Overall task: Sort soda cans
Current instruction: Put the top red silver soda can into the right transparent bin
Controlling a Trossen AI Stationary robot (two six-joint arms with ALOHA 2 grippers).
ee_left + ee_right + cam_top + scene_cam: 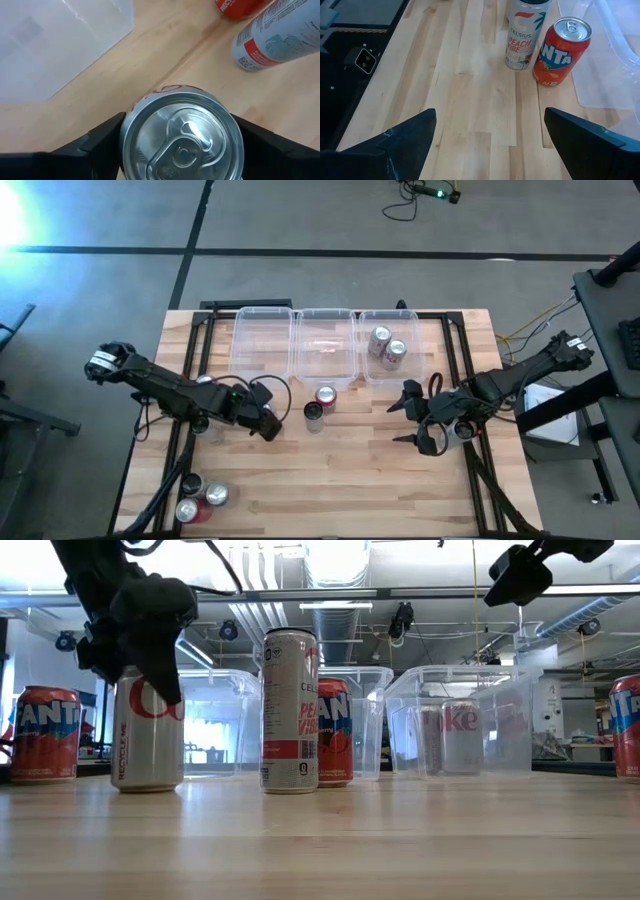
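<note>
My left gripper (268, 423) stands over a silver Coke can (182, 140), which is upright on the wooden table (148, 740), with one finger on each side of it. A tall white Celsius can (314, 415) and a red Fanta can (325, 397) stand on their bases just to its right, in front of the middle bin. Two cans (388, 345) stand in the right clear bin (410, 330). My right gripper (410, 420) hangs open above the table's right half, holding nothing (490, 115). My left gripper has the silver can's upper wall (129, 120), just below the rim, between its two fingers (102, 137), one on each side. The fingers come from above, slanting down from the table's left. The can stays upright with its base on the table.
Three clear bins stand side by side along the far edge; the left bin (262, 340) and middle bin (325, 345) hold no cans. Three cans (200, 498) stand at the near left corner. The Celsius can and the Fanta can stand between the two grippers, and bare wood lies toward the near edge.
</note>
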